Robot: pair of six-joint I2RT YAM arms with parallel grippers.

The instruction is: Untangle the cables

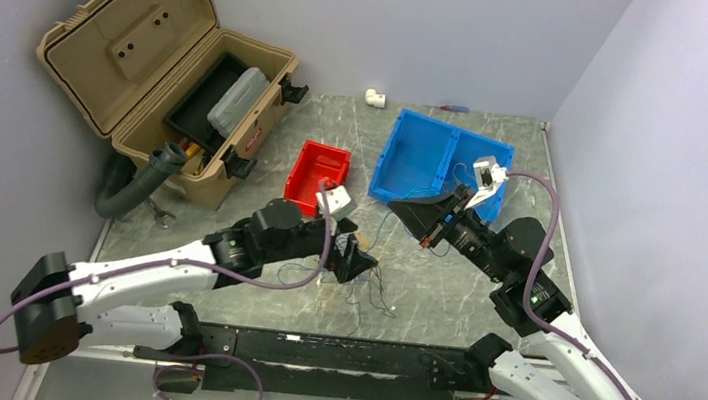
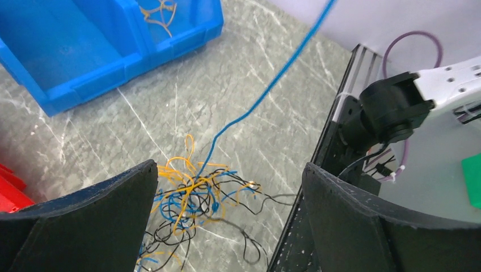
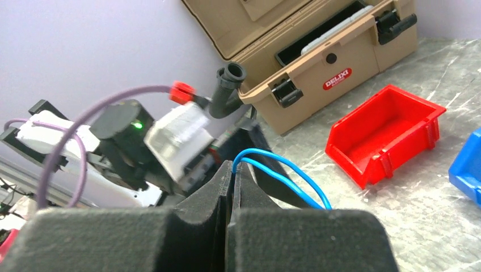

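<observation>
A tangle of thin cables [image 2: 190, 198] in yellow-orange, blue and black lies on the grey table, and shows faintly in the top view [image 1: 364, 294]. My left gripper [image 2: 230, 167] is open and empty, hovering above the tangle with the pile near its left finger; in the top view it [image 1: 355, 258] sits just above the pile. My right gripper [image 3: 232, 168] is shut on a loop of blue cable [image 3: 283, 170]. That blue cable [image 2: 266, 90] runs slack from the tangle up towards the right gripper [image 1: 411, 214], which is raised by the blue bin.
A blue bin [image 1: 417, 157] at the back holds a few yellow-orange cables [image 2: 159, 11]. A red bin [image 1: 318, 171] stands left of it. An open tan tool case [image 1: 164, 68] with a grey pipe is at the far left. The black base rail [image 2: 334, 141] lies near the tangle.
</observation>
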